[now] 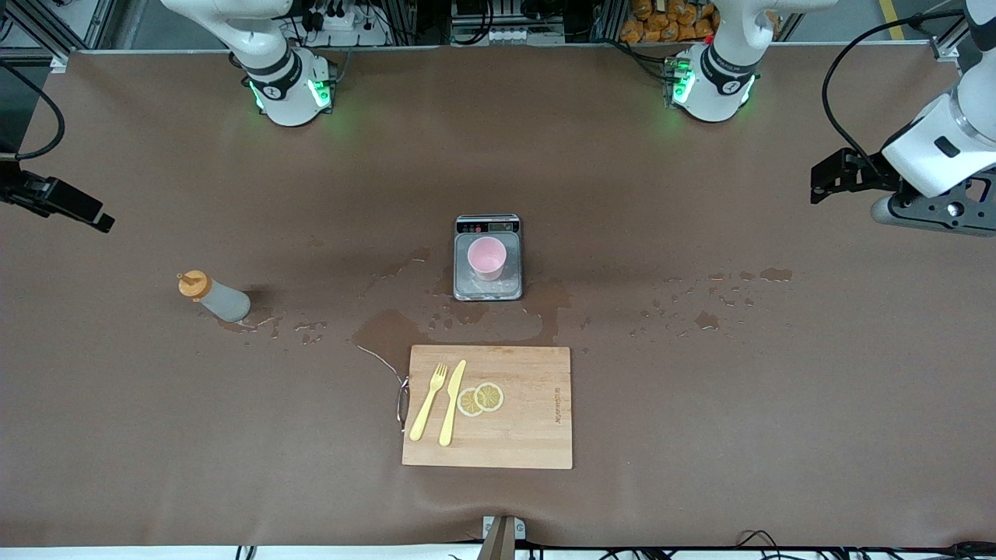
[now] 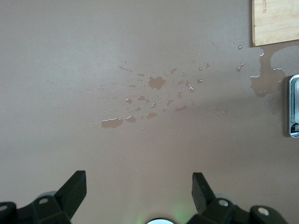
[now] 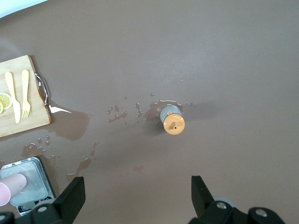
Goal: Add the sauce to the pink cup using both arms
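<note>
The pink cup (image 1: 487, 258) stands upright on the steel plate of a small kitchen scale (image 1: 488, 292) at the middle of the table; it also shows in the right wrist view (image 3: 10, 187). The sauce bottle (image 1: 214, 297), greyish with an orange cap, stands toward the right arm's end, in a small wet patch (image 3: 172, 120). My right gripper (image 1: 93, 218) hangs open over that end's edge, apart from the bottle, with nothing between its fingers (image 3: 138, 186). My left gripper (image 1: 821, 183) hangs open and empty over the left arm's end (image 2: 139, 184).
A wooden cutting board (image 1: 537, 435) lies nearer to the front camera than the scale, bearing a yellow fork (image 1: 429, 401), a knife (image 1: 451, 403) and two lemon slices (image 1: 481, 399). Puddles and drops (image 1: 389, 330) spread between board, scale and bottle, and toward the left arm's end (image 2: 156, 83).
</note>
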{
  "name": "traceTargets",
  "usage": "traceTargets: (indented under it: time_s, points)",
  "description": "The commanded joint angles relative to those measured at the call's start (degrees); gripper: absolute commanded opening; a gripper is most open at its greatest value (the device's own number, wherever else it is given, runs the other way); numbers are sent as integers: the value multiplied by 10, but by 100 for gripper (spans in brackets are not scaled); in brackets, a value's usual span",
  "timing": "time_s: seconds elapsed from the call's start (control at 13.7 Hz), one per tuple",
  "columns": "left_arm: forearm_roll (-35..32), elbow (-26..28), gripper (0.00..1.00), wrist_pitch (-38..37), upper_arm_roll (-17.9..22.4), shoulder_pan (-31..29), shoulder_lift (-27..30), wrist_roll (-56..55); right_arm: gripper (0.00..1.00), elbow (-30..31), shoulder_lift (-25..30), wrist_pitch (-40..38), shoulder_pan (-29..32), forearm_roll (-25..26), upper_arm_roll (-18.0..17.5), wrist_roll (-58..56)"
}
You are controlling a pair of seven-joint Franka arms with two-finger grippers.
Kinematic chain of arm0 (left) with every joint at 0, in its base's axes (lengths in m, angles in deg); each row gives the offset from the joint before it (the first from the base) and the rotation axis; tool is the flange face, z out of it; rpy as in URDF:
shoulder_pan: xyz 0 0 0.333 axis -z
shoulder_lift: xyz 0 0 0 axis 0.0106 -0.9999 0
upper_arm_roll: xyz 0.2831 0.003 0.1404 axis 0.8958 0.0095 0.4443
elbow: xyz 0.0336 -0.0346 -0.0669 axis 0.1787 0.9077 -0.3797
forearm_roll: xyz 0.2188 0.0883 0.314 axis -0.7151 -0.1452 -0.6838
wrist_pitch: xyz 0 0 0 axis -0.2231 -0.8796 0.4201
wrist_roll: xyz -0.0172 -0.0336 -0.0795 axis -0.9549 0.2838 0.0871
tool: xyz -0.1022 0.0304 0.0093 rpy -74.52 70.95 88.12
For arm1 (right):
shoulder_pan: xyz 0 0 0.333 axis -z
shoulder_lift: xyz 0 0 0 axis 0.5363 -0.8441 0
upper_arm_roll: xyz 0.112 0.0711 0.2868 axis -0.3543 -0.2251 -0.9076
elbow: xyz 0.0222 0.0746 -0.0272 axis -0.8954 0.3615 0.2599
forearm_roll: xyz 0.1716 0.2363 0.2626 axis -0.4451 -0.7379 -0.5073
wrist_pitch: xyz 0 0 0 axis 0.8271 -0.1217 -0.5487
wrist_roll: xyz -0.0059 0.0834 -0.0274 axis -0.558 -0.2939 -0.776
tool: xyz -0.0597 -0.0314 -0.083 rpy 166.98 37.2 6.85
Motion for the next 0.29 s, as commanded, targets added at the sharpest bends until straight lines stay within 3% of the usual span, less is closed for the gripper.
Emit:
traceTargets:
  time_s: [0.0,0.22]
  points:
    - [6,-1,100,-1,-1,0,2,3,100,9,13,4,1,13,-4,-4]
    - [5,-2,100,-1,-1,0,2,4,100,10,13,2,4,13,-4,-5]
